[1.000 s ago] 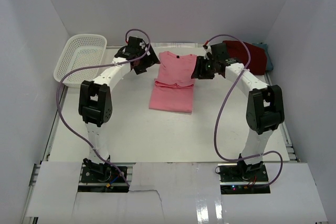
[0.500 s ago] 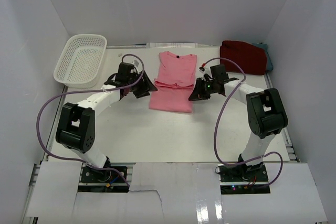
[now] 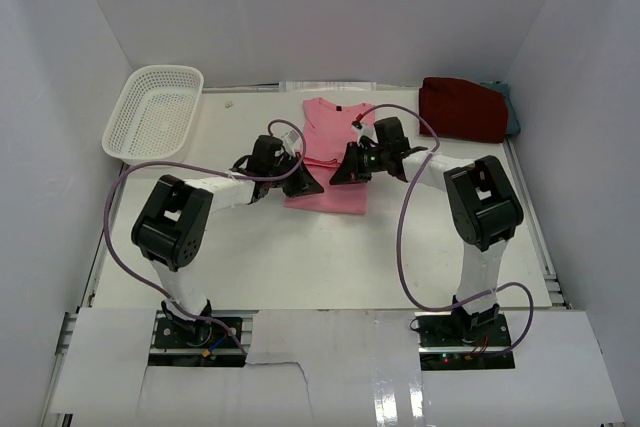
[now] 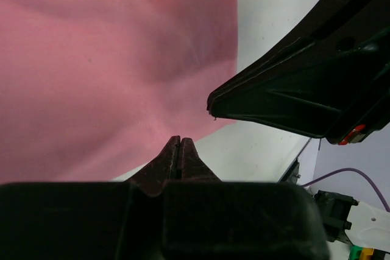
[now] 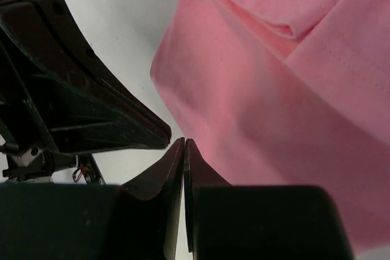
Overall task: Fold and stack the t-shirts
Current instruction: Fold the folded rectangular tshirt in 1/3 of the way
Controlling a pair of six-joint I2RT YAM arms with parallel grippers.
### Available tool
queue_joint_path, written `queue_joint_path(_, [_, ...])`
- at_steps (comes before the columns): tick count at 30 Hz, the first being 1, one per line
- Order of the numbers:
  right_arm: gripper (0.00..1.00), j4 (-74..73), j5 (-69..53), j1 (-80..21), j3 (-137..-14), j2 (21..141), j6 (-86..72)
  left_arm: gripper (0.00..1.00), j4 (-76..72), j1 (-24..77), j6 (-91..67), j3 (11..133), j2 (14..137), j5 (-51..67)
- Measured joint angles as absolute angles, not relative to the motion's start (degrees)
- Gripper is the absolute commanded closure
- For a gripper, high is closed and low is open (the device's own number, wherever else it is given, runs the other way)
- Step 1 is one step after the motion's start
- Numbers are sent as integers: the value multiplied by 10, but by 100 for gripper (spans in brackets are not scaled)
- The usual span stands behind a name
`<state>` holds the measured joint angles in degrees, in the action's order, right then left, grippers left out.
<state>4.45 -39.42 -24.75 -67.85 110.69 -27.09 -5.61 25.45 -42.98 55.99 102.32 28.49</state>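
The pink t-shirt [image 3: 335,137] lies flat in the middle of the table, sleeves folded in, collar toward the back. Both grippers hover low over its near half, tips almost meeting. My left gripper [image 3: 308,185] is shut, and in its wrist view the tips [image 4: 180,140] sit at the pink t-shirt's [image 4: 109,71] hem with no cloth between them. Facing it, my right gripper [image 3: 343,171] is also shut, its tips [image 5: 183,142] by the pink t-shirt's [image 5: 274,101] edge. A dark red t-shirt [image 3: 460,107] is folded at the back right on a teal-grey one [image 3: 513,115].
A white perforated basket [image 3: 155,112] stands at the back left corner. White walls enclose the table on three sides. Purple cables loop from both arms over the table. Each wrist view shows the other gripper's black fingers [image 4: 292,89] [image 5: 79,101] close by.
Both arms swung from the shirt's far corners inward and toward me, now meeting over its near half. Both grippers went from open to shut. The shirt looks unmoved.
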Motion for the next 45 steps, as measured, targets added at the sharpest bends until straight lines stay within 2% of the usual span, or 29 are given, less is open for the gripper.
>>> queue_joint_path(15, [92, 60, -351, -271, -737, 1200, -276, 100, -129, 269, -418, 547, 1097, 251])
queue_joint_path(31, [92, 41, -291, -271, -786, 1230, -250, 100, -200, 292, -407, 538, 1120, 222])
queue_joint_path(35, [92, 18, -281, -268, -853, 1271, -248, 100, -215, 295, -407, 531, 1120, 218])
queue_joint_path(45, [92, -91, -268, -235, -1199, 1436, -245, 100, -243, 300, -407, 518, 1120, 212])
